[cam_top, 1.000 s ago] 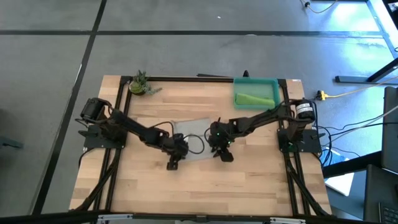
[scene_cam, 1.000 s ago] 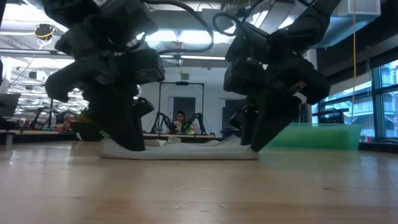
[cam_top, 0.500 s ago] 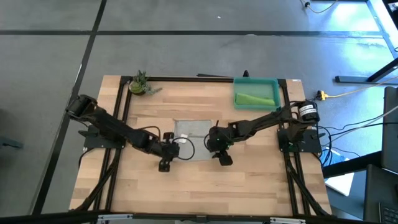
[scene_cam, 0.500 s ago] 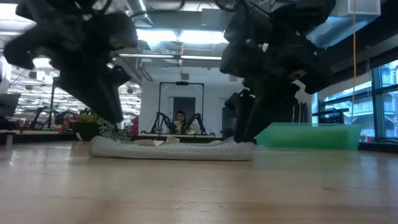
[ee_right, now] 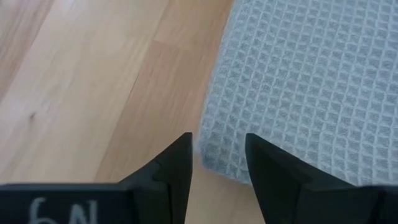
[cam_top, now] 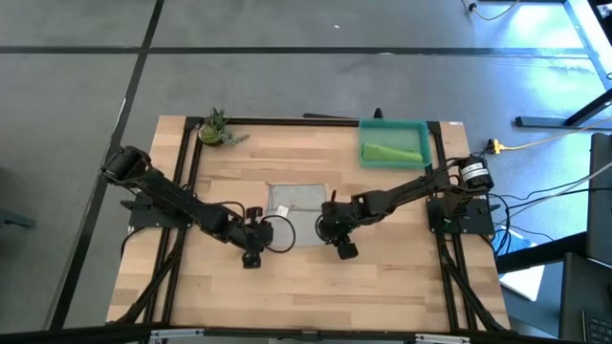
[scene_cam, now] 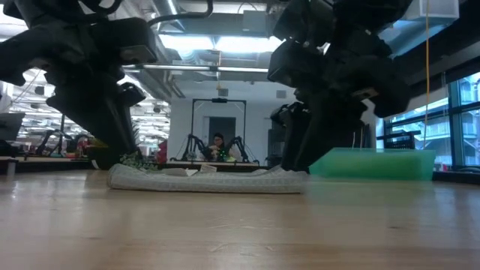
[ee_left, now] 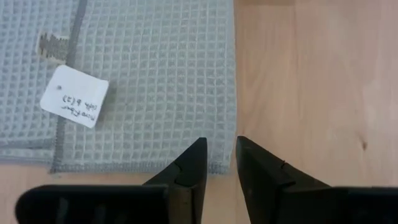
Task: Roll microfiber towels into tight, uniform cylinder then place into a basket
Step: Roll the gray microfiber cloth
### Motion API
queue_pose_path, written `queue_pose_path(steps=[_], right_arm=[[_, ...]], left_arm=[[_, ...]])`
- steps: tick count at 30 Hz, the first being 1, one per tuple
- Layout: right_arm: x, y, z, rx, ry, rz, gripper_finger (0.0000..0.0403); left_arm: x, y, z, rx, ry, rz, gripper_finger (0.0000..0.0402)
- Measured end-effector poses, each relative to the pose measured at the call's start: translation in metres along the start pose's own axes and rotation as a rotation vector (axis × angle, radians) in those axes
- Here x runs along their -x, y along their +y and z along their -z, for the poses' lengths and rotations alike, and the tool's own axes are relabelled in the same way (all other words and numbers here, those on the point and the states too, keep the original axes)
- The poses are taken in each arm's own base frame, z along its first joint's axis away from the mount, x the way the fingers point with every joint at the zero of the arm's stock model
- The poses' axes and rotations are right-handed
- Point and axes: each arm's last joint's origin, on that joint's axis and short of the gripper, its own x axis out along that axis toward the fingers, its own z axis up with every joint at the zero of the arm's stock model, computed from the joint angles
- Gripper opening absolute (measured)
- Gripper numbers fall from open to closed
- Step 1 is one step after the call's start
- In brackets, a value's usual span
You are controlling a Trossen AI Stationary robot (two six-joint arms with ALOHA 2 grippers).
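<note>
Light grey waffle-weave microfiber towel (cam_top: 297,211): lies flat at the middle of the pale wooden desk (cam_top: 306,287), unrolled, with a white paper tag (ee_left: 74,105) and a stitched hem strip along one side. In the low view, seen as a thin, slightly rumpled slab resting on the desk surface. Bright lime green towel (cam_top: 392,153): rolled, lying inside the shallow teal-green plastic basket (cam_top: 393,125) at the far right corner of the desk, well apart from the grey towel.

Left hand (ee_left: 219,163): positioned at one near corner of the grey towel, fingers slightly parted, nothing between them, tips just over the towel's edge. Right hand (ee_right: 217,163): positioned at the other near corner, fingers parted, released, no cloth gripped.

Small green potted plant (cam_top: 214,127): stands at the far left corner of the desk, clear of both arms. Seated person (scene_cam: 217,148) visible in the room beyond. Black frame rails run along the desk edges.
</note>
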Motion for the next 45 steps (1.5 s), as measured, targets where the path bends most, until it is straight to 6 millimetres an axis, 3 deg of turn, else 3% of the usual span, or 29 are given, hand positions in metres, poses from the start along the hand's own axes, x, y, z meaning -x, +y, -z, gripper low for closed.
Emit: queue_pose_path(steps=[8,17,33,39,45], right_arm=[[0.000,0.001,0.000,0.002,-0.001,-0.001,0.0149],[-0.016,0.016,-0.003,0.210,-0.033,0.060,0.0149],[-0.034,0.013,0.006,0.201,0.021,0.100,0.0149],[-0.035,0.012,0.007,0.116,0.022,0.113,0.0149],[-0.035,0.012,0.007,0.092,0.023,0.137,0.0105]], left_arm=[[0.000,0.000,0.000,0.017,0.006,0.001,0.0096],[0.003,-0.007,0.003,-0.081,0.008,0.018,0.0094],[0.003,-0.008,0.004,-0.091,0.007,0.019,0.0094],[0.003,-0.008,0.004,-0.092,0.007,0.019,0.0094],[0.003,-0.008,0.003,-0.115,0.005,0.019,0.0094]])
